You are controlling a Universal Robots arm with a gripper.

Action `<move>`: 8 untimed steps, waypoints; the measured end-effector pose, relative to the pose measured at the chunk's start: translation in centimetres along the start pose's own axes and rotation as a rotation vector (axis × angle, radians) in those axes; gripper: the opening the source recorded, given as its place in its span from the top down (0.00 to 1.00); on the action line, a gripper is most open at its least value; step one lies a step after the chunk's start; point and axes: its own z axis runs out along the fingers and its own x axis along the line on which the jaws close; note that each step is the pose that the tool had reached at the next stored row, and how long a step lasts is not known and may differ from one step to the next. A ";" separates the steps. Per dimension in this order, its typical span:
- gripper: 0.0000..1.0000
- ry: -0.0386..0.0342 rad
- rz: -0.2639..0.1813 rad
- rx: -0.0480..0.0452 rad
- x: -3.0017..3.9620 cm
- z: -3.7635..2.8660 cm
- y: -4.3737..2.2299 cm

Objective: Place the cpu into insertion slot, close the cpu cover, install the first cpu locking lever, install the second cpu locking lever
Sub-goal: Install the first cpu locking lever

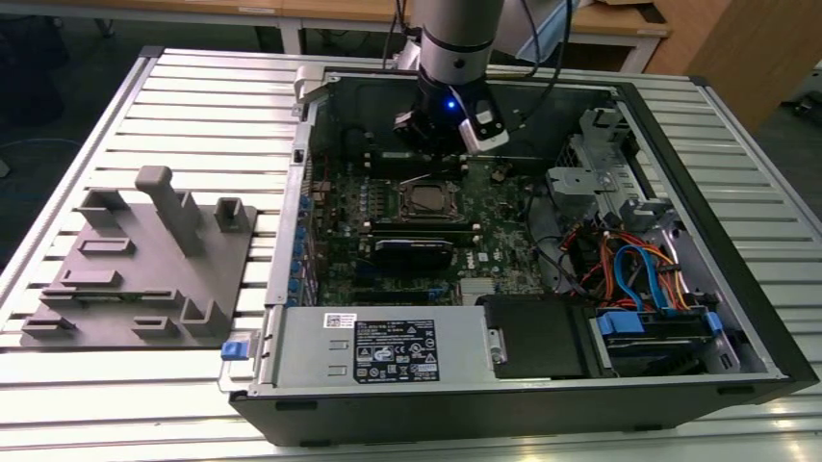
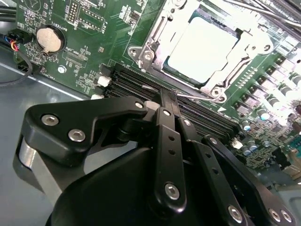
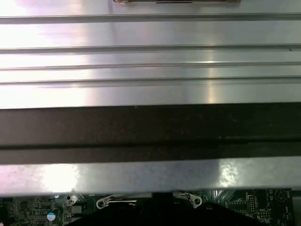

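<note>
Black robot hand (image 2: 168,96), fingers pressed together and holding nothing, poised just beside the square metal-rimmed insertion slot (image 2: 200,49) on the green circuit board (image 2: 89,42); the silvery square cpu (image 2: 203,47) lies seated, the thin silver cpu cover (image 2: 160,40) closed over it; lever state unclear

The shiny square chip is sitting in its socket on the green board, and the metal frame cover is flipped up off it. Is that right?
Not quite. The cpu does sit in the insertion slot on the green board, but the cpu cover is not flipped up: the second wrist view shows it lying flat around the chip. The gripper is beside it, by a wire lever.
</note>
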 end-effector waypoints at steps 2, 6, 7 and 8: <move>0.90 0.0000 0.000 0.0000 -0.10 0.15 -0.01; 0.90 0.0000 0.000 0.0000 -0.32 0.52 -0.05; 0.90 0.0000 0.000 0.0001 -0.36 0.61 -0.05; 0.90 0.0000 0.000 0.0000 -0.39 0.70 -0.06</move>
